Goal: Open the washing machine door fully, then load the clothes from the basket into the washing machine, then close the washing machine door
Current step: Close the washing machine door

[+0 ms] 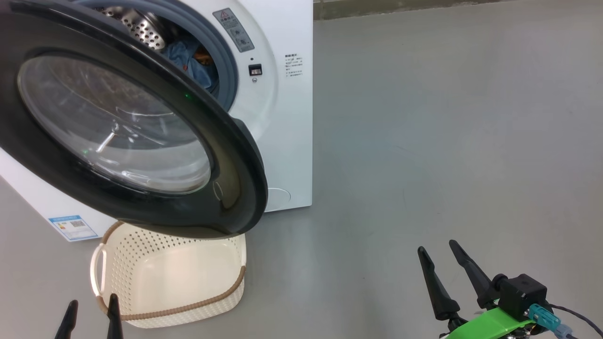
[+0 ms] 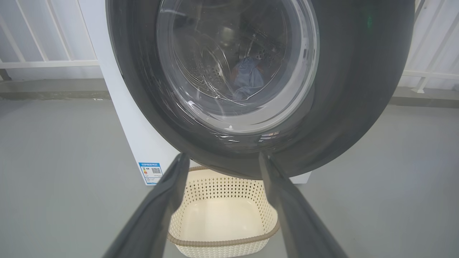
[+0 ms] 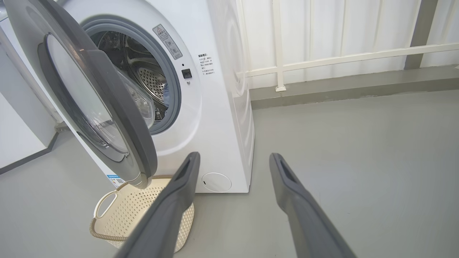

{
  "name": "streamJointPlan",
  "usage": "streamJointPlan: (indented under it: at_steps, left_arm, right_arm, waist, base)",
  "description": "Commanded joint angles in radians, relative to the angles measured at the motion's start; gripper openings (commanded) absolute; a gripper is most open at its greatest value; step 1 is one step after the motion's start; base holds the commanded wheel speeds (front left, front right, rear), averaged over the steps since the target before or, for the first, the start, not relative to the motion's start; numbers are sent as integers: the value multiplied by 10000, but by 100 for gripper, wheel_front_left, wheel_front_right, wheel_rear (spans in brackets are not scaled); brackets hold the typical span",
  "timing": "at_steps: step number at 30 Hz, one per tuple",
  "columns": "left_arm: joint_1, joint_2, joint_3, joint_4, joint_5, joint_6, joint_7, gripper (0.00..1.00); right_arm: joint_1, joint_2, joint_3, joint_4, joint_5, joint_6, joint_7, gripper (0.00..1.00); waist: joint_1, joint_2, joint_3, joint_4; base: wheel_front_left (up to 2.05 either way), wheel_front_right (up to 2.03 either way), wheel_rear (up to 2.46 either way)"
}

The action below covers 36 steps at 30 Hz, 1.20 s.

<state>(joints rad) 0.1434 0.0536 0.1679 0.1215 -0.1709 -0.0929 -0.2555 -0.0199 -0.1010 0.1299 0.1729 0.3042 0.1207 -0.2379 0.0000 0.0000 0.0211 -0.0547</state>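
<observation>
The washing machine [image 1: 287, 122] stands at the upper left with its door [image 1: 226, 155] swung partly out, hanging over the basket [image 1: 188, 308]. Light blue clothes [image 1: 191, 59] lie in the steel drum, and in the left wrist view the clothes [image 2: 251, 77] show through the door's glass [image 2: 358, 89]. The basket [image 2: 222, 243] holds nothing. My left gripper [image 1: 92, 301] is open just in front of the basket, below the door. My right gripper [image 1: 437, 247] is open over bare floor, well to the right of the machine [image 3: 215, 118], the door [image 3: 118, 107] and the basket [image 3: 140, 204].
Grey floor spreads to the right of the machine. A white railing [image 3: 322, 61] on a low grey kerb [image 3: 340, 86] runs behind it. A white panel [image 3: 18, 136] stands to the machine's left. A blue label sticker [image 1: 73, 227] and a round cover [image 1: 278, 197] mark the machine's base.
</observation>
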Motion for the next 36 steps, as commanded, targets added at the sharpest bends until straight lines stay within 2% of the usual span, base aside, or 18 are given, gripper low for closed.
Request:
streamJointPlan:
  at_steps: [1,5,7,8,9,10,24,30,36]
  left_arm:
    - [-401,69,358,-225,112,-24,-63,100]
    - [-415,43,383,-228,93,-43,-63,100]
    - [-416,32,396,-229,80,-54,-63,100]
    - [-416,27,401,-231,75,-60,-63,100]
    - [-417,23,411,-240,66,-65,-63,100]
    - [-418,18,421,-252,62,-70,-63,100]
    - [-428,-14,512,-293,86,-127,-63,100]
    - [-445,-21,544,-266,82,-153,-63,100]
    - [-468,-26,496,-185,61,-189,-63,100]
  right_arm:
    - [-213,-56,210,-235,-107,100,-14,100]
    - [-209,-55,178,-227,-120,100,-1,100]
    - [-203,-56,162,-228,-127,100,-1,91]
    - [-202,-55,154,-230,-133,100,-1,51]
    - [-202,-52,148,-232,-140,100,-2,30]
    - [-202,-48,143,-235,-148,100,-1,0]
    - [-274,58,-101,-508,-160,100,-95,0]
    - [-1021,34,-27,-2203,-178,100,-204,0]
    - [-2548,-116,873,-4455,85,100,-227,0]
  waist:
    - [0,0,-1,0]
    - [0,0,4,14]
    - [0,0,12,19]
    - [0,0,15,20]
    - [0,0,19,19]
    - [0,0,25,18]
    - [0,0,38,14]
    - [0,0,37,48]
    - [0,0,8,166]
  base:
    - [0,0,0]
    - [0,0,0]
    - [0,0,0]
    - [0,0,0]
    - [0,0,0]
    - [0,0,0]
    - [0,0,0]
    - [0,0,0]
    - [0,0,0]
